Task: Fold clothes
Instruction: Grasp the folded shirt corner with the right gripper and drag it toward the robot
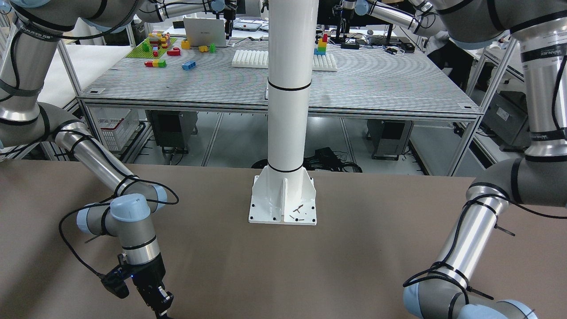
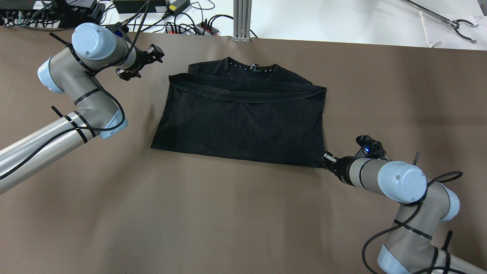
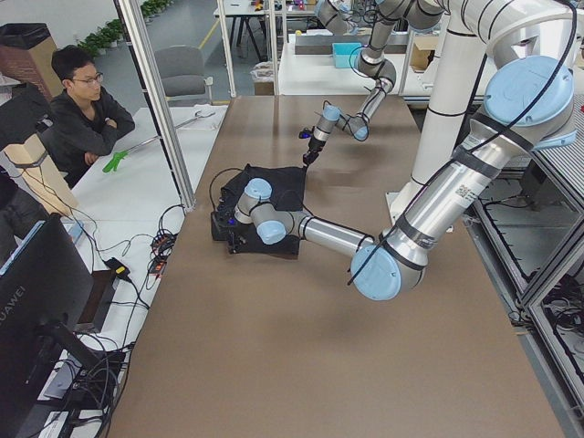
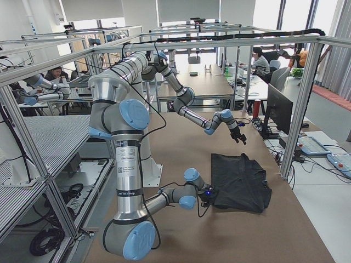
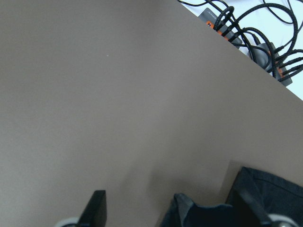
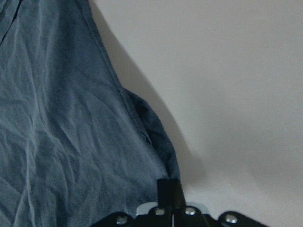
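The black garment [image 2: 243,121] lies folded on the brown table [image 2: 228,213], its collar at the far edge. My left gripper [image 2: 154,57] is open and empty, above the bare table just left of the garment's far left corner. In the left wrist view both fingers show, with that corner of the garment [image 5: 270,194] at the lower right. My right gripper [image 2: 325,158] is at the garment's near right corner. In the right wrist view it [image 6: 171,189] is shut on the edge of the fabric [image 6: 71,118].
The white pole's base plate [image 1: 283,199] is bolted to the table on the robot's side. Cables and a power strip [image 2: 190,26] lie past the far edge. A person [image 3: 82,100] sits beyond the table's far side.
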Robot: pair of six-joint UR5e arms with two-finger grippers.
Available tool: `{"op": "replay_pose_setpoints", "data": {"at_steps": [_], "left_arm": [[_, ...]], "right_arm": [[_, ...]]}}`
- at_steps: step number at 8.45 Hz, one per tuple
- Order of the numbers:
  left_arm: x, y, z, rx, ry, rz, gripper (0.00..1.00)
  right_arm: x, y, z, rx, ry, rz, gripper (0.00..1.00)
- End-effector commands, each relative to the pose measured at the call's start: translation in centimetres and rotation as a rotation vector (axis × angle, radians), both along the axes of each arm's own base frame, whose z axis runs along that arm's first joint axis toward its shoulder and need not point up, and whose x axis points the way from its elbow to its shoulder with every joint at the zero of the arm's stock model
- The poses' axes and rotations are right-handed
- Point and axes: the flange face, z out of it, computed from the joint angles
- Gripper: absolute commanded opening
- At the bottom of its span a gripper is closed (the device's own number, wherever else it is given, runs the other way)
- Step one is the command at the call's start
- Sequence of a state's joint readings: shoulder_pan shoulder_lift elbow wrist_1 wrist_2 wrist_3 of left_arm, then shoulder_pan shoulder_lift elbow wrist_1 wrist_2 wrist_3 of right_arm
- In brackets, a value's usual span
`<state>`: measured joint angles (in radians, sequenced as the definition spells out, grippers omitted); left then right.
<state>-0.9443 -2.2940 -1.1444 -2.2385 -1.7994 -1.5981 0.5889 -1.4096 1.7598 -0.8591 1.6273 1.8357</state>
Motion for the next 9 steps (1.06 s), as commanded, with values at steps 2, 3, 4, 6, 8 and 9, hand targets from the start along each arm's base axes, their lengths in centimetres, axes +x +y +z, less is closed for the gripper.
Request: {"op": "replay_pose_setpoints", "data": {"at_steps": [2,3,4,6,8,9], "left_arm": [[0.6,0.3,-0.2,-0.015,0.014,-0.005,0.94],[0.6,0.3,-0.1,-0.016,0.015,-0.005,0.94],[0.8,0.4,-0.4,-0.015,0.019,-0.003,0.94],[1.2,0.5,-0.7,-0.015,0.021,0.006,0.94],[1.2,0.5,-1.1,-0.011,0.028,0.010,0.94],[1.3,2.0,-2.5,0.014,0.047,0.022,0.94]], "right_arm": [[5.8,14.1,-5.8,-0.043,-0.127,-0.256,0.00],[3.6,17.4,-6.5,-0.085,-0.156,-0.367,0.00],[0.2,20.8,-10.3,-0.107,-0.240,-0.449,0.00],[-1.9,24.8,-11.8,-0.168,-0.243,-0.574,0.10],[-1.8,25.1,-11.9,-0.168,-0.247,-0.586,0.95],[-1.9,25.1,-12.0,-0.167,-0.250,-0.586,0.95]]}}
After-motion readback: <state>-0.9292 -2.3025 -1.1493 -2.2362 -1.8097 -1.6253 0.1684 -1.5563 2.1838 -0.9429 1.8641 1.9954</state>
